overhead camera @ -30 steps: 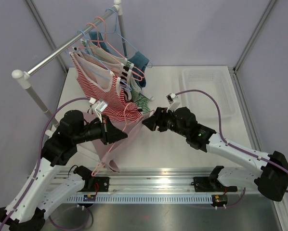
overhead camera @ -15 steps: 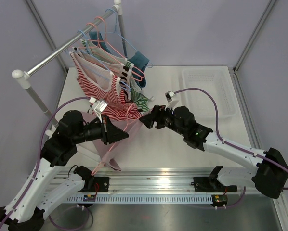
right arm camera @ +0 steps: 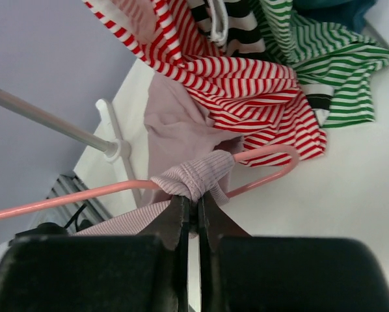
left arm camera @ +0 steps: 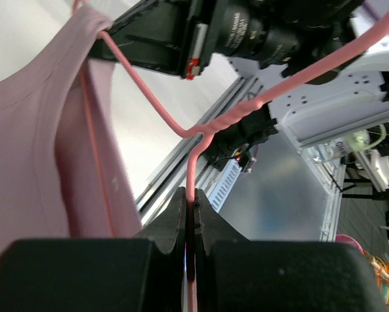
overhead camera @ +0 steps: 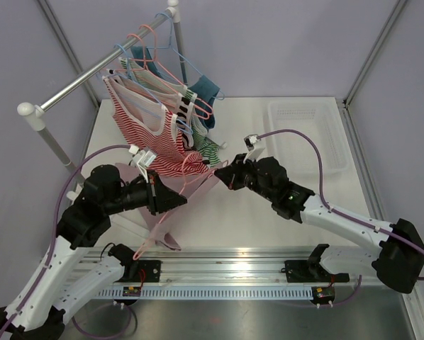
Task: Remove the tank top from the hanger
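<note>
The left gripper (left arm camera: 191, 201) is pinched tight on the pink hanger (left arm camera: 142, 84) — its jaws meet on the wire just below the twisted neck. The right gripper (right arm camera: 193, 207) is clamped fully closed on a bunched strap of the pale pink tank top (right arm camera: 194, 175), right where the strap wraps the hanger's rounded end. The garment drapes from the hanger between the two arms (low over the table (overhead camera: 269, 227)), just in front of the red-striped top (overhead camera: 162, 152) on the rail (overhead camera: 77, 85).
</note>
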### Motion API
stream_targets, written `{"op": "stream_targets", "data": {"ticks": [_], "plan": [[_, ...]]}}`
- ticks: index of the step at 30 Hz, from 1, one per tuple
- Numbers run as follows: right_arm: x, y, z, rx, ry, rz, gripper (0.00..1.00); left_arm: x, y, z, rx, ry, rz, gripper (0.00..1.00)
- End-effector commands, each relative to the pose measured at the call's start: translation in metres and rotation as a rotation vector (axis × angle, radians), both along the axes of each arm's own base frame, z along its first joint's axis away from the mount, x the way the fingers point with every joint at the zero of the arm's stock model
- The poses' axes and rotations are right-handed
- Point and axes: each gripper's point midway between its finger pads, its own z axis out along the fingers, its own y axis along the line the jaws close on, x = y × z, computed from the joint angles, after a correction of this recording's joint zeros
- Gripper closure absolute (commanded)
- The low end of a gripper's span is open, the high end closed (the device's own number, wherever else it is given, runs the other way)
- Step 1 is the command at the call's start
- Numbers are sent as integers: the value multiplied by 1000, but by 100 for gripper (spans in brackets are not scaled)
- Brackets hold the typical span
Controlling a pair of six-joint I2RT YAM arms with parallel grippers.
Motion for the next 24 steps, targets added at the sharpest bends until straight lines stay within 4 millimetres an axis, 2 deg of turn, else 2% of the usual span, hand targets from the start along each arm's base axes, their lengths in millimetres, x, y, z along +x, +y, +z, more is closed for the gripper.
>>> {"op": "stream_targets", "data": {"ticks": [1,2,4,5,6,7,8,9,10,11,12,14,15,18,20,21,22,23,24], "plan": [[11,-21,17,-39,-72,-103,100,6,11,16,33,-82,64,100],[10,-29,7,-93,-53,-122,100,8,13,13,56,-93,67,100],[20,-52,6,-141,-58,-219,100,3,14,15,63,-106,43,100],[21,-67,-2,-190,-33,-252,100,-1,13,17,55,-111,21,100],[28,-78,2,-201,-35,-294,100,-4,11,20,47,-119,0,100],[39,-98,4,-217,-27,-351,100,-12,8,25,22,-130,-50,100],[40,-110,3,-243,-12,-371,100,-17,6,30,1,-136,-80,100],[45,-118,15,-237,-23,-389,100,-24,3,38,-31,-145,-115,100],[55,-137,20,-254,-27,-439,100,-34,-3,54,-98,-165,-182,100],[56,-146,21,-280,-16,-454,100,-39,-4,63,-129,-179,-209,100],[59,-151,39,-268,-35,-468,100,-41,-5,71,-152,-193,-222,100],[60,-153,52,-280,-58,-451,100,-44,-6,93,-201,-238,-238,100],[57,-144,70,-249,-85,-400,100,-46,-7,101,-219,-255,-245,100],[44,-123,100,-195,-130,-261,100,-34,-10,138,-293,-347,-198,100],[33,-110,125,-139,-171,-170,100,-20,-11,156,-334,-394,-135,100],[21,-98,133,-108,-181,-81,100,-15,-11,171,-371,-459,-115,100],[14,-94,142,-85,-195,-41,100,1,-12,177,-382,-484,-50,100],[6,-90,151,-64,-211,-4,100,8,-13,183,-395,-515,-27,100],[-6,-85,167,-28,-233,59,100,11,-14,199,-438,-586,-10,100]]}}
